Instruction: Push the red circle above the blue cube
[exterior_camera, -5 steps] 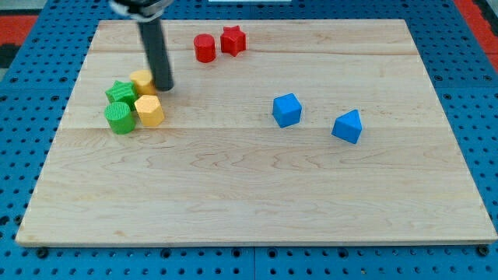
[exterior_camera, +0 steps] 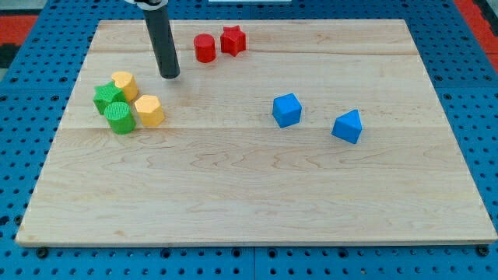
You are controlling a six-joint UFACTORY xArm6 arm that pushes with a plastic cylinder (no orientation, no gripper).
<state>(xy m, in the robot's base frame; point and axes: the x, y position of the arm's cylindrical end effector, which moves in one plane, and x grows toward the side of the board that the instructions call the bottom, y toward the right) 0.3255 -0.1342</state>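
Note:
The red circle [exterior_camera: 205, 48] sits near the view's top, touching or almost touching a red star [exterior_camera: 233, 40] on its right. The blue cube [exterior_camera: 286, 110] sits right of centre, lower down and to the right of the red circle. My tip [exterior_camera: 170, 75] rests on the board to the left of and slightly below the red circle, apart from it, and up and right of the yellow and green cluster.
A blue wedge-like block [exterior_camera: 347, 126] lies right of the blue cube. At the left is a cluster: a yellow heart [exterior_camera: 124, 83], a green star [exterior_camera: 106, 98], a green cylinder [exterior_camera: 120, 118] and a yellow hexagon [exterior_camera: 149, 110]. The wooden board [exterior_camera: 257, 194] lies on a blue pegboard.
My tip has moved up and slightly right, away from the cluster. The yellow heart and green star sit further left than before.

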